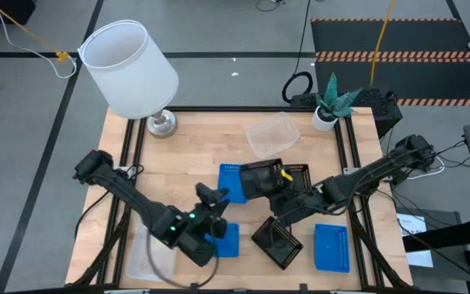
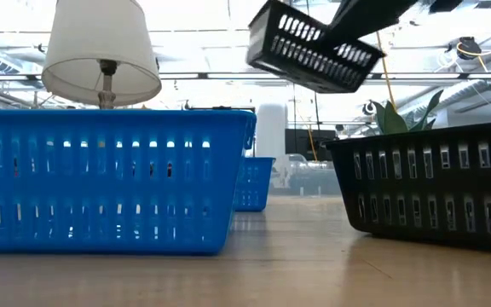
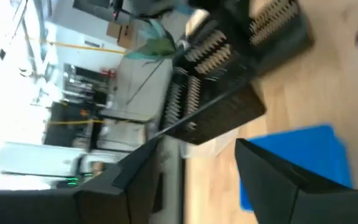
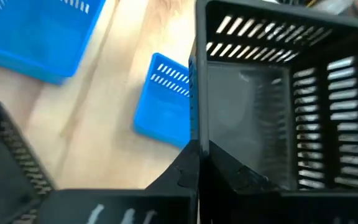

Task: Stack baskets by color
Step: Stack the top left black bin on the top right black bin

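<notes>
Your right hand point(image 1: 274, 196) is clamped shut on the wall of a black perforated plastic basket point(image 1: 261, 178) and holds it in the air above the middle of the wooden table point(image 1: 194, 139), tilted, as the low view shows. That basket looks light and stiff, with thin slotted walls; the rim is the natural place to pinch, and a one-wall grip like this will probably let it swing, so move it gently. A second black basket point(image 1: 277, 242) sits on the table near the front edge, just below the raised one, and is the likely target. Your left hand point(image 1: 212, 219) hovers with its fingers parted and nothing between them, above a blue plastic basket point(image 1: 223, 239) resting on the table near the front. Two more blue baskets lie apart: one point(image 1: 230, 181) beside the raised black one, another point(image 1: 331, 247) toward the front right. A clear translucent basket point(image 1: 271, 134) rests near the back, between the white lampshade point(image 1: 129, 64) and a small potted plant point(image 1: 330, 106).
</notes>
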Controlling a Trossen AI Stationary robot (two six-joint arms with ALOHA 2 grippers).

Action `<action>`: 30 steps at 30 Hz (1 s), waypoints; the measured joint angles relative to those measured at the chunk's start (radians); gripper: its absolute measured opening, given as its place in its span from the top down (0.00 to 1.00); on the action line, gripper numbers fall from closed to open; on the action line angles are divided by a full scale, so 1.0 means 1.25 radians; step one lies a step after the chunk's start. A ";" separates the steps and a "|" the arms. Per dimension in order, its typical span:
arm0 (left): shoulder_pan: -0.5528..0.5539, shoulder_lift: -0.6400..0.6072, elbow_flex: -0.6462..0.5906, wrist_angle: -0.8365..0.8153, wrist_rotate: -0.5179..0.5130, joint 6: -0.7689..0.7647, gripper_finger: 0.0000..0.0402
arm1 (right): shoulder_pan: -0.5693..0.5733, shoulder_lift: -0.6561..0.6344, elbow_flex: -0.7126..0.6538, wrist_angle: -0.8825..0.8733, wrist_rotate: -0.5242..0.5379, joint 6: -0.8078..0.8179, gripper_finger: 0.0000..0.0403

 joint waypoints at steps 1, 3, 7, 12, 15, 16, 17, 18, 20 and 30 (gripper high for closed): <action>0.000 -0.012 0.000 0.002 0.001 -0.017 0.48 | 0.004 -0.010 0.000 -0.012 0.000 0.032 0.99; 0.002 -0.034 0.000 -0.001 0.005 -0.039 0.50 | 0.008 -0.031 0.000 -0.040 -0.001 0.091 0.99; 0.019 -0.065 0.000 0.000 0.007 -0.091 0.53 | 0.011 -0.064 -0.001 -0.096 0.000 0.276 0.99; 0.047 -0.077 0.000 0.000 0.008 -0.130 0.57 | 0.013 -0.093 0.000 -0.129 -0.027 0.450 0.99; 0.067 -0.076 0.000 0.000 0.035 -0.141 0.57 | 0.031 -0.087 -0.001 -0.124 -0.043 0.542 0.99; 0.075 -0.076 0.000 0.000 0.051 -0.147 0.57 | 0.033 -0.086 -0.001 -0.118 -0.043 0.568 0.99; 0.082 -0.076 0.000 0.000 0.069 -0.153 0.57 | 0.034 -0.086 -0.001 -0.117 -0.044 0.585 0.99; 0.088 -0.076 0.000 0.000 0.083 -0.160 0.57 | 0.034 -0.085 -0.001 -0.119 -0.044 0.606 0.99; 0.099 -0.075 0.000 0.000 0.099 -0.180 0.57 | 0.033 -0.085 -0.001 -0.129 -0.044 0.667 0.99; 0.109 -0.075 0.000 0.001 0.112 -0.227 0.56 | 0.046 -0.087 -0.001 -0.250 -0.104 1.007 1.00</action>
